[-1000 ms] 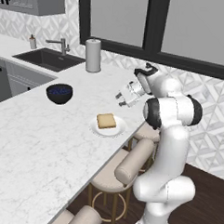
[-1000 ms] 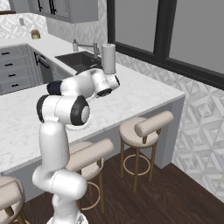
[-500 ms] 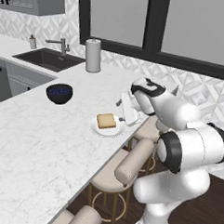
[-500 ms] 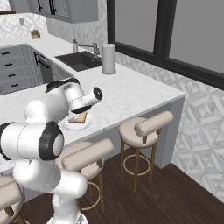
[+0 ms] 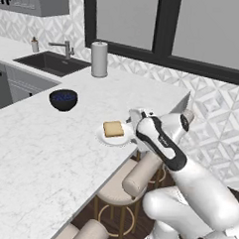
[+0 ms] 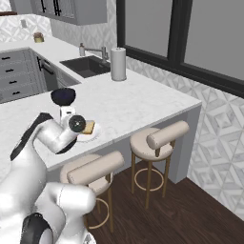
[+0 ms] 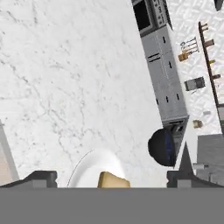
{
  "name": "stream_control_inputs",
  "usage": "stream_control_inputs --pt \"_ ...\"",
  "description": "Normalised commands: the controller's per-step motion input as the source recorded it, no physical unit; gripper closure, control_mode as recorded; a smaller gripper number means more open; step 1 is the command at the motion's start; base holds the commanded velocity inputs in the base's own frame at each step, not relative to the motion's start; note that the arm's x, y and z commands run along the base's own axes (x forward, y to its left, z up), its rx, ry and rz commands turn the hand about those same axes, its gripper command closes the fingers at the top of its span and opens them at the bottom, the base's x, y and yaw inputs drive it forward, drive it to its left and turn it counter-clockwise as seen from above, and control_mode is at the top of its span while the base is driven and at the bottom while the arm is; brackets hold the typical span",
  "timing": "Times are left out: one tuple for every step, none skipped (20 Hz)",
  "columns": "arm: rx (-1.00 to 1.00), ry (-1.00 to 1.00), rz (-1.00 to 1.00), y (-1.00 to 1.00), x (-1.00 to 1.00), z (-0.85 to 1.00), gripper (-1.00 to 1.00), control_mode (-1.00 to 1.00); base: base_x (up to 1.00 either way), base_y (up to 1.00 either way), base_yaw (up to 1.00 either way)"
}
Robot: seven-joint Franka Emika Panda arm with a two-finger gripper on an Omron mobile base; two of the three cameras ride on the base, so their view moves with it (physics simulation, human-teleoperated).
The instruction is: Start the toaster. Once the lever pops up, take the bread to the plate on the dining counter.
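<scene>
You're looking at the bread (image 5: 113, 128) lying flat on the plate (image 5: 103, 137), near the edge of the dining surface (image 5: 50, 147). Your tool (image 7: 107, 176) is standing released, w/ fingers spread wide and nothing betw. them, hovering just beside the plate. Dark blue bowl (image 5: 63, 99) is sitting well apart, further in.

A rendered home kitchen. A wide white marble-look dining counter (image 5: 50, 152) fills the middle, with round beige cushioned bar stools on brass legs (image 6: 157, 143) tucked under its edge at 5 o'clock. At 10 o'clock a dark undermount sink (image 5: 51, 63) with a grey metal tap (image 5: 65, 48) sits below grey cabinets (image 5: 33, 0). Patterned grey-white wall tiles (image 5: 216, 111) and large dark-framed windows (image 5: 166, 24) line the back wall.
</scene>
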Motion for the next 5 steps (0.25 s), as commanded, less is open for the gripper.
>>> stream_control_inputs --pt "-0.31 -0.39 0.0 0.16 -1.0 0.06 -1.0 -1.0 0.0 0.0 0.0" --pt "-0.31 -0.38 0.0 0.14 -1.0 0.05 -1.0 -1.0 0.0 0.0 0.0" --pt "-0.31 -0.37 0.0 0.14 -1.0 0.02 -1.0 -1.0 0.0 0.0 0.0" --pt "-0.3 -0.37 0.0 0.14 -1.0 0.01 -1.0 -1.0 0.0 0.0 0.0" --pt "-0.31 -0.34 0.0 0.16 -1.0 0.0 -1.0 -1.0 0.0 0.0 0.0"
